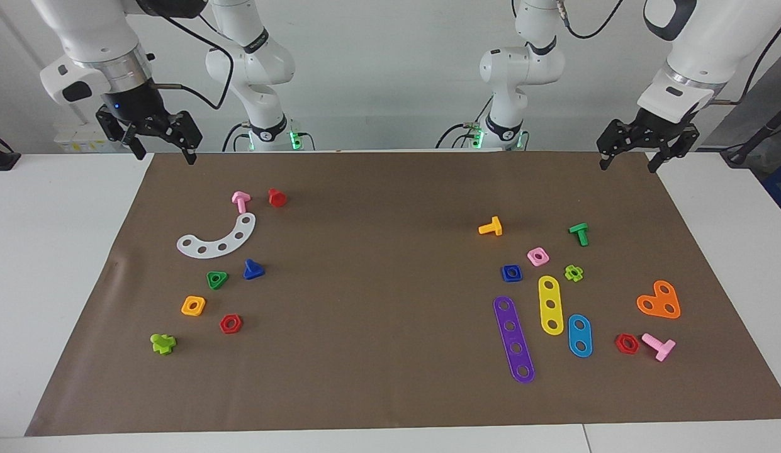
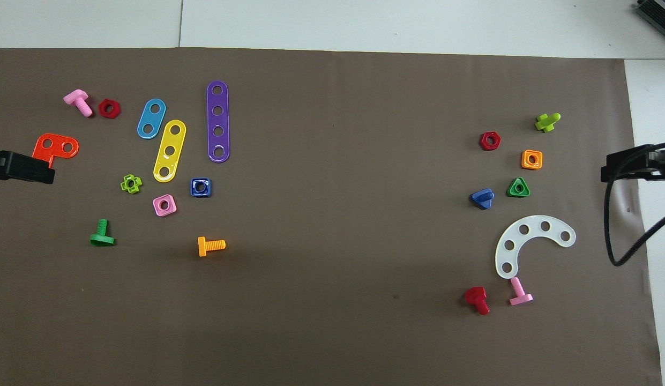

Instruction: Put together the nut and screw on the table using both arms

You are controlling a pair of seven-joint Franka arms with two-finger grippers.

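While both arms hang raised in the facing view, the right gripper (image 1: 162, 148) and left gripper (image 1: 628, 162) keep fingers spread and hold nothing, the screw (image 1: 253, 270) and nut (image 1: 511, 273) lying well below them, and overhead, nut (image 2: 201, 187) and screw (image 2: 482, 198) sit well inward of either gripper's tips.

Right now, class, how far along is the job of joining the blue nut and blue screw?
Nothing looks done: the blue nut and blue screw lie apart at different ends of the table. Nothing is in hand: the left hand and right hand hang open and empty. Picking up, meeting and threading all remain.
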